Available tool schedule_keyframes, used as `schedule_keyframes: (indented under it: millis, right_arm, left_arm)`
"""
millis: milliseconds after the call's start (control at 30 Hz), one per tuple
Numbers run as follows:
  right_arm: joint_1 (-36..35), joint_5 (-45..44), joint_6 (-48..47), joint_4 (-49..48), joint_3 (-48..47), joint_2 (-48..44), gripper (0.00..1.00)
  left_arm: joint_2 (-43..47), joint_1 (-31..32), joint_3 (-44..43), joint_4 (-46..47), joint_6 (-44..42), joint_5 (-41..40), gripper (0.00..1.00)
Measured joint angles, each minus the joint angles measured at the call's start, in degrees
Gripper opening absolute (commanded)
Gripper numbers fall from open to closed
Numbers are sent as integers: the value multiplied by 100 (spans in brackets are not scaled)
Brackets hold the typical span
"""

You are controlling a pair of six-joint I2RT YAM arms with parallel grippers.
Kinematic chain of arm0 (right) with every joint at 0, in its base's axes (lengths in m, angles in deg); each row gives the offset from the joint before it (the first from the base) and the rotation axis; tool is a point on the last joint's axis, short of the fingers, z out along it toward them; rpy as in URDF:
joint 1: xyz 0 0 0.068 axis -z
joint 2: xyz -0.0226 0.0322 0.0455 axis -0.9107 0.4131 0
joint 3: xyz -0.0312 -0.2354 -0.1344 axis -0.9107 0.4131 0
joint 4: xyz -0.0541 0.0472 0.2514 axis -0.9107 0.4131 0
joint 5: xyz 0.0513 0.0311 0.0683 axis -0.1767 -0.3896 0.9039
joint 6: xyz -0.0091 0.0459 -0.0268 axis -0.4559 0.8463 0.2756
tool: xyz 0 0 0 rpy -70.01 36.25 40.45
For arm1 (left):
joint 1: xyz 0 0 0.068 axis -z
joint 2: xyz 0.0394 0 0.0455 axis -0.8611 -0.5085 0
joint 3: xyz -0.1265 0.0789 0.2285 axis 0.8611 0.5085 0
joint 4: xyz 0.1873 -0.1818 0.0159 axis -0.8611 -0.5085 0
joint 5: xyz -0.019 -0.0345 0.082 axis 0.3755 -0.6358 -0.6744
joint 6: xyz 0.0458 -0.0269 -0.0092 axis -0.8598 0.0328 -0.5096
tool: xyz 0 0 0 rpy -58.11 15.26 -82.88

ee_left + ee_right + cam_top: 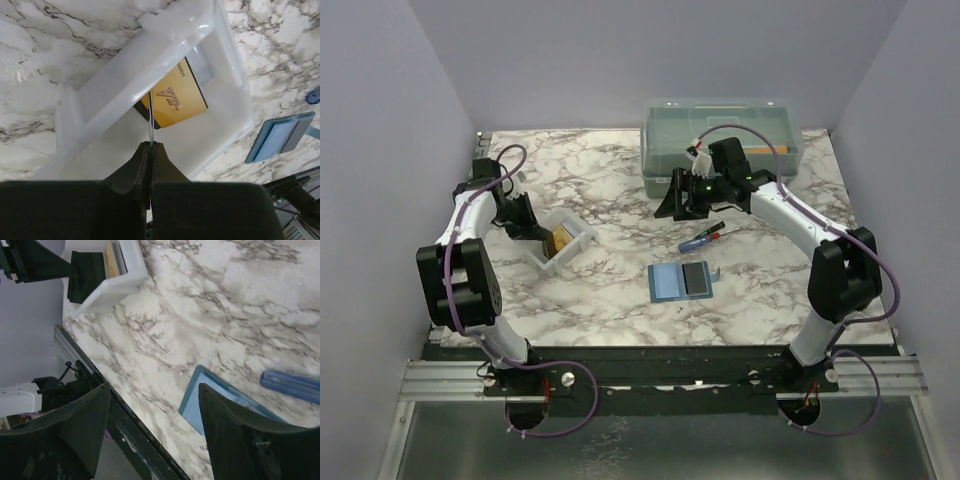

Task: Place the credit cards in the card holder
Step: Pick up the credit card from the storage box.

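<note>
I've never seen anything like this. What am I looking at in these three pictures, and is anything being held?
Two robot arms are bolted to a marble-patterned table. The wide picture looks down from above; the other two come from cameras on each wrist. The left pincer is shut on a thin credit card, seen edge-on, at a white tray with a yellow card inside. The right pincer is open and empty. A blue card holder lies open, near a screwdriver; a lidded box stands at the back.
</note>
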Motion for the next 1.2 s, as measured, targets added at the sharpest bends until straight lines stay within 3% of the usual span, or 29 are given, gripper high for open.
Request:
schedule_keyframes:
  millis: [367,700,900,1200]
  right_arm:
    - [-540,133,706,-1360,-1158,1360,74]
    - [-1128,485,1303,-3025,-1814,2037,81]
    - [-1462,590,398,-3493,-1932,2291,83]
    - [-1878,308,-2592,-5412,-90,2002,85]
  left_arm:
    - [393,4,-46,356,597,0,0]
    - [1187,15,116,621,1012,-28,0]
    - [1443,15,114,651,1078,22,0]
    - [1554,15,26,610,1401,90,0]
